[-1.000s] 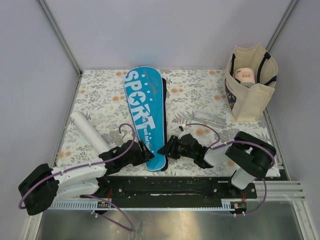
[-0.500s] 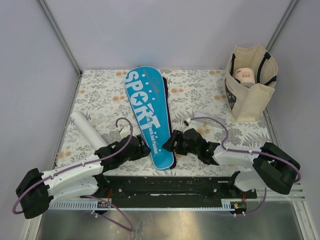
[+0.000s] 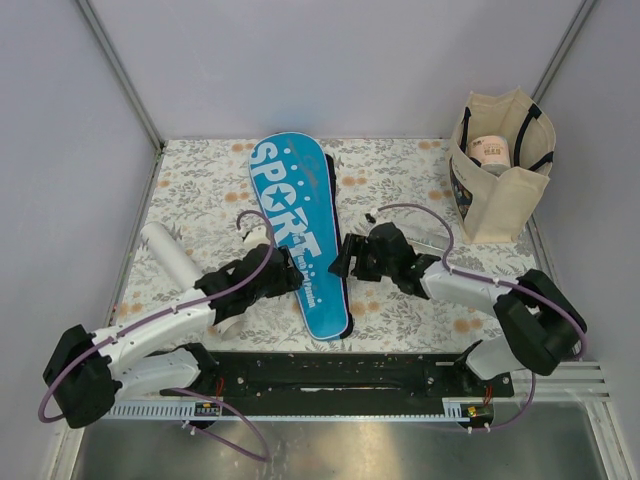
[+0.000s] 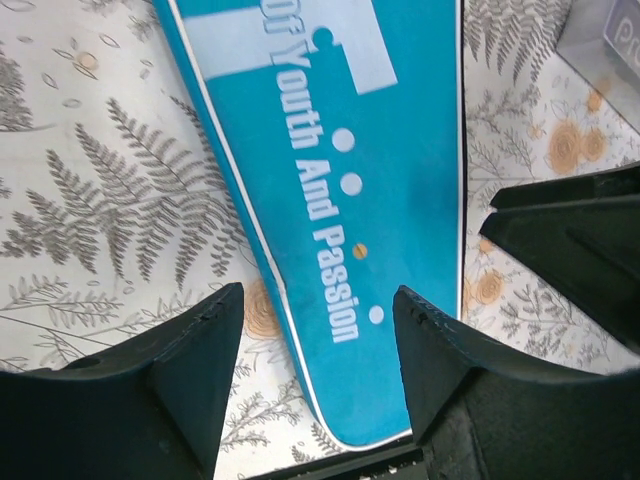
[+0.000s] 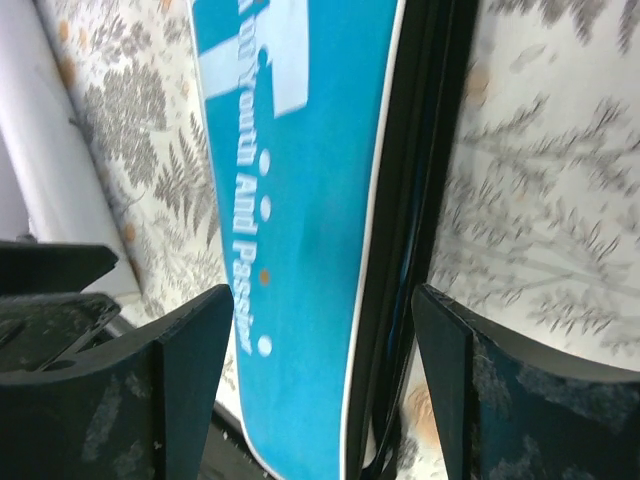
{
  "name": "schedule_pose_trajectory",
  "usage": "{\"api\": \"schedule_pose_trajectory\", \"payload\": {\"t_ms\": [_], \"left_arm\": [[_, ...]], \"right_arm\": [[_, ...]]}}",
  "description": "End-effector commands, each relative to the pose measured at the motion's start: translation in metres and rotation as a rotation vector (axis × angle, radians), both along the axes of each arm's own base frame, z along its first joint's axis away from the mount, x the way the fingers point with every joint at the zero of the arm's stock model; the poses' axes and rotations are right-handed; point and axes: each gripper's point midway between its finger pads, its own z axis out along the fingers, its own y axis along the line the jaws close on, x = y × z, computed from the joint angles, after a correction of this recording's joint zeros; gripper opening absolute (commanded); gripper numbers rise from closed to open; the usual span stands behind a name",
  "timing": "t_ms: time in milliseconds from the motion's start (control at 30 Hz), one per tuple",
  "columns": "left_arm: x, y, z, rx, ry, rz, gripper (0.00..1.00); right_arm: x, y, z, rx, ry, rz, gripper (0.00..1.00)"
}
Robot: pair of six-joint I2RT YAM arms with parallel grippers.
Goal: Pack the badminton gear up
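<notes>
smooth glossy cover (image 3: 297, 225), beige cloth tote (image 3: 502, 190).

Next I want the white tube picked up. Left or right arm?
Left, probably. The white tube lies left of the blue cover, on the same side as the open left tool. The right tool sits on the cover's far side and would have to cross it.

blue sport cover (image 3: 298, 232) lies flat mid-table on the floral cloth (image 3: 400, 170), broad end far, narrow end towards the arm bases, a black edge showing along its right side. left gripper (image 3: 288, 275) is at the cover's left edge and right gripper (image 3: 343, 262) at its right edge, opposite each other across the narrow half. white tube (image 3: 170, 254) lies slantwise left of the cover, near end hidden under the left arm. beige tote (image 3: 500, 190) stands upright far right, a pale roll (image 3: 490, 152) inside.
</notes>
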Motion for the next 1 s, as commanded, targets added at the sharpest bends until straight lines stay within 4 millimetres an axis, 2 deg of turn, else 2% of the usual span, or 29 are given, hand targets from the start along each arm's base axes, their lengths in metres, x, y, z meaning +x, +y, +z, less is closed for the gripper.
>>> {"api": "schedule_pose_trajectory", "payload": {"t_ms": [0, 267, 367, 433, 567, 667, 767, 933, 967], "left_arm": [[0.017, 0.003, 0.024, -0.014, -0.066, -0.015, 0.65], [0.024, 0.011, 0.031, 0.003, -0.081, -0.016, 0.65], [0.023, 0.011, 0.028, -0.001, -0.073, -0.012, 0.65], [0.022, 0.011, 0.026, -0.005, -0.070, -0.012, 0.65], [0.022, 0.013, 0.023, -0.003, -0.068, -0.005, 0.65], [0.025, 0.014, 0.025, 0.001, -0.076, -0.002, 0.65], [0.031, 0.018, 0.027, 0.012, -0.076, 0.017, 0.65], [0.046, 0.037, 0.034, 0.032, -0.063, 0.118, 0.65], [0.048, 0.041, 0.035, 0.030, -0.044, 0.136, 0.66]], "right_arm": [[0.033, 0.002, 0.006, -0.018, -0.040, 0.058, 0.81], [0.084, 0.004, -0.020, 0.008, 0.021, 0.079, 0.81], [0.097, 0.010, -0.030, 0.028, 0.049, 0.093, 0.80], [0.100, 0.015, -0.040, 0.031, 0.065, 0.110, 0.79], [0.103, 0.024, -0.047, 0.069, 0.081, 0.131, 0.76], [0.105, 0.027, -0.052, 0.071, 0.087, 0.134, 0.71], [0.107, 0.029, -0.051, 0.078, 0.075, 0.147, 0.54], [0.110, 0.031, -0.023, 0.078, 0.000, 0.189, 0.06], [0.109, 0.030, -0.017, 0.063, -0.012, 0.198, 0.00]]}}
